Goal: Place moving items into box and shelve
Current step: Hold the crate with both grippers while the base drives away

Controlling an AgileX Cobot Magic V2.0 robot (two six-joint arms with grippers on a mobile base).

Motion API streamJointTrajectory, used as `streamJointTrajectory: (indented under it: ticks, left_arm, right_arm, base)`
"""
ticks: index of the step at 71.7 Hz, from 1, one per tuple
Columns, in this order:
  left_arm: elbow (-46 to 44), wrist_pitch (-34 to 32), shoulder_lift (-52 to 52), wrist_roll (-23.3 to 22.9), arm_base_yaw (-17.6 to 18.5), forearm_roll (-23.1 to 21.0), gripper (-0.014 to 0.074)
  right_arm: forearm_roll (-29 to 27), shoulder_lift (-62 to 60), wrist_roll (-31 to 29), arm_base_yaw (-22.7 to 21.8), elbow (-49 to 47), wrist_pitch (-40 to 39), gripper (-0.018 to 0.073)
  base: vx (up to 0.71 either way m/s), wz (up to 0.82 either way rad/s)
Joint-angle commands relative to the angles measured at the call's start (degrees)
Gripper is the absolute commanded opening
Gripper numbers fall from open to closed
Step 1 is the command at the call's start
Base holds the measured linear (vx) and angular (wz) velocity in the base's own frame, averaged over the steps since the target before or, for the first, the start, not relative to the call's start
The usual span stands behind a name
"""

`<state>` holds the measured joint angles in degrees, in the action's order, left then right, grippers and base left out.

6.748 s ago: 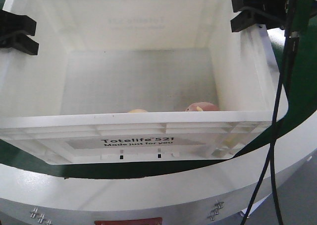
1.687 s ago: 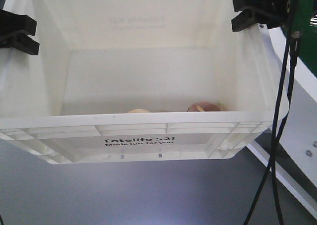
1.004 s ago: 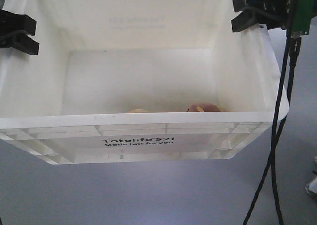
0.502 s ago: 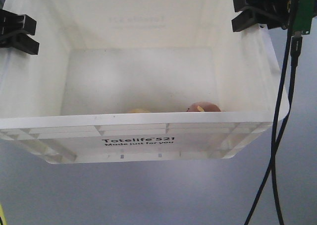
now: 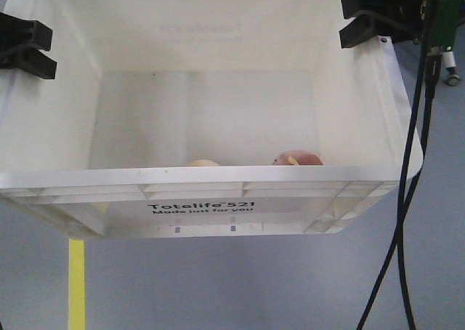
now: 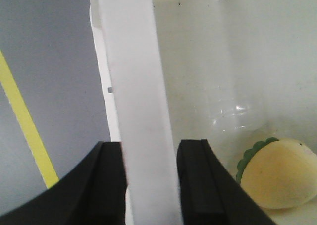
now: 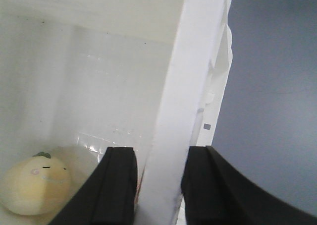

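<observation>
Gripping the box (image 5: 203,199) by its two side walls, clear of any counter. Pinching the left wall between the left fingers (image 6: 106,185), closed flat on the outer and inner faces of the white plastic. Pinching the right wall the same way between the right fingers (image 7: 116,185), closed on both faces just below the rim.

Holding the box upright and open-topped, with the black print "Totelife 521 Made just for you" facing the front camera on the near ribbed rim.

Carrying both moving items on the box floor. Finding the pinkish-brown lump (image 5: 298,158) against the near wall toward the right side, with a yellow mark on top. Finding the pale beige lump (image 5: 201,162) against the same wall near its middle, apart from the first. Seeing only the tops of both over the rim in the front view. Noting a green fringe on the pale lump in the left wrist view.

Hanging over grey floor (image 5: 218,286), above a yellow stripe (image 5: 76,283) at the near-left corner. Trailing black cables (image 5: 402,199) down the right side.
</observation>
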<state>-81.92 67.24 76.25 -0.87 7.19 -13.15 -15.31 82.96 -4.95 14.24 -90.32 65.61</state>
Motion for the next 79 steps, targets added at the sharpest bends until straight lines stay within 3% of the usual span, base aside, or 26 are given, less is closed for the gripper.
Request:
streamJointTrajectory:
  ticks: [1, 79]
  left_arm:
    - [-2.50, -6.56, -2.70, 0.87, 1.11, -11.62, -0.0027]
    - [-2.50, -6.56, -2.70, 0.87, 1.11, -11.62, -0.0027]
  right_arm:
    - [-9.31, -2.58, -1.02, 0.82, -2.47, -5.60, -0.0012]
    - [-9.31, -2.58, -1.02, 0.82, -2.47, -5.37, -0.0012]
  base:
    - [0.22, 0.58]
    - [0.29, 0.41]
